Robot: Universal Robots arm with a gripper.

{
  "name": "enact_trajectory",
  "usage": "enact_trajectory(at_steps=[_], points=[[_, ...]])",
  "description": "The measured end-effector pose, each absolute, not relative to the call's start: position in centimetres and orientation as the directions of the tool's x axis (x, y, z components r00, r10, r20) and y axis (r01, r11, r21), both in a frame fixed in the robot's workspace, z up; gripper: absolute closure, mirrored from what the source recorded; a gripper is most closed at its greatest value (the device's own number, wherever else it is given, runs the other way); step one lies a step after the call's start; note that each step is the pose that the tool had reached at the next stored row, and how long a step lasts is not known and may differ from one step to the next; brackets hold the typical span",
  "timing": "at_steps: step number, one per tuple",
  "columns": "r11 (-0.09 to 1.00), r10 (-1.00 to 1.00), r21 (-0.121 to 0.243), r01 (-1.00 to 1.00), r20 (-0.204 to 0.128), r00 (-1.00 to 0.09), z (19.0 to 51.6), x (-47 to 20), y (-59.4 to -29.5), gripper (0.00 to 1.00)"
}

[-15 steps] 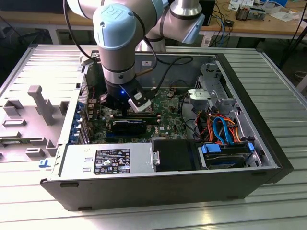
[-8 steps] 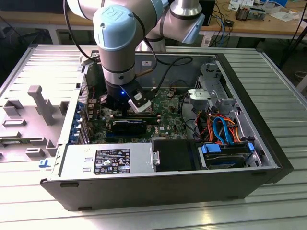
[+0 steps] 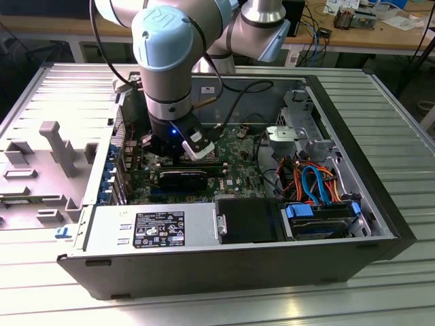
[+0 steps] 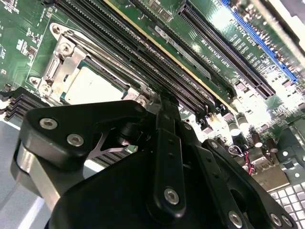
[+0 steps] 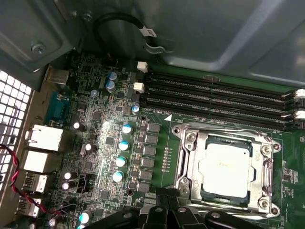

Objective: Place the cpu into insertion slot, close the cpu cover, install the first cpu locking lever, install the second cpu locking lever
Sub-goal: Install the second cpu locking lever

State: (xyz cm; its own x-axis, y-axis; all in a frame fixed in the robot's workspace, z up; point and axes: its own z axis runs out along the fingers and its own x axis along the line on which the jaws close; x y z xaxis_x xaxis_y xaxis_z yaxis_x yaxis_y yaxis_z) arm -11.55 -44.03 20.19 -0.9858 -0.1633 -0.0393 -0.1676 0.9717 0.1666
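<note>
The black metal gripper [image 4: 162, 102], fingers drawn together on nothing, hangs low over the green motherboard [image 5: 157, 143]. At its twelve o'clock in the second wrist view, the silver square cpu [image 5: 223, 168] sits in the silver-rimmed insertion slot [image 5: 183, 164], the thin silver cpu cover [image 5: 233, 137] apparently closed; whether the levers are latched I cannot tell.

Cpu [image 5: 224, 169] seated in insertion slot [image 5: 186, 168], cpu cover [image 5: 267, 164] down over it — memory slots [image 5: 214, 95] just beside; end effector [image 4: 164, 112] directly above the motherboard [image 5: 157, 157].
</note>
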Motion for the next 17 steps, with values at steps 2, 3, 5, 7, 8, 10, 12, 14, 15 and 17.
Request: enact_trajectory(at_steps=[2, 3, 5, 7, 8, 10, 12, 14, 15, 17], points=[[0.972, -0.163, 0.167, -0.168, -0.039, -0.986, 20.2, -11.2, -43.9, 0.89], [0.972, -0.163, 0.167, -0.168, -0.039, -0.986, 20.3, -11.1, -43.9, 0.89], [0.972, -0.163, 0.167, -0.167, -0.038, -0.986, 20.5, -10.8, -43.7, 0.89], [0.972, -0.163, 0.167, -0.167, -0.036, -0.986, 20.6, -10.5, -43.5, 0.89], [0.972, -0.163, 0.168, -0.167, -0.034, -0.986, 20.6, -10.3, -43.4, 0.89], [0.972, -0.163, 0.169, -0.165, -0.026, -0.986, 20.6, -9.7, -42.8, 0.89], [0.972, -0.163, 0.171, -0.164, -0.017, -0.986, 20.6, -9.1, -42.1, 0.89], [0.973, -0.163, 0.161, -0.163, -0.011, -0.987, 20.6, -8.6, -41.3, 0.89], [0.975, -0.163, 0.149, -0.163, -0.007, -0.987, 20.6, -8.4, -41.0, 0.89], [0.979, -0.164, 0.124, -0.162, -0.001, -0.987, 20.6, -8.1, -40.7, 0.89]])
